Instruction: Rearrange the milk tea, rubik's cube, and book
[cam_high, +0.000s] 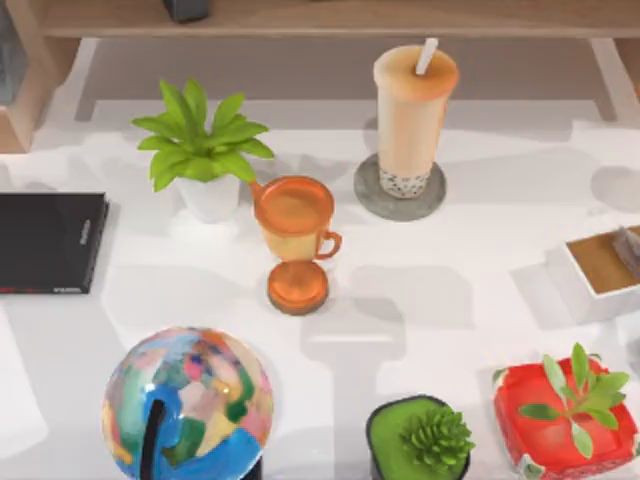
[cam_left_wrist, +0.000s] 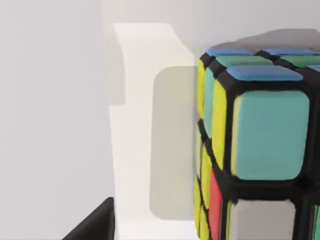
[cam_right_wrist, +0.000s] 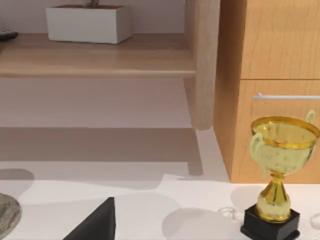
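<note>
- Milk tea: stood upright on a grey coaster, top-centre of the table, just right of the orange trophy cup.
- Rubik's cube: seen very close in the left wrist view, beside a white ledge.
- Left claw: its opening cannot be told; nor can a hold on the cube.
- Right claw: state likewise cannot be told; a gold trophy and wooden cabinet are faced.
- Handling advice, as judged: the cube is best approached squarely across flat faces, the ledge being cleared before closing.
</note>
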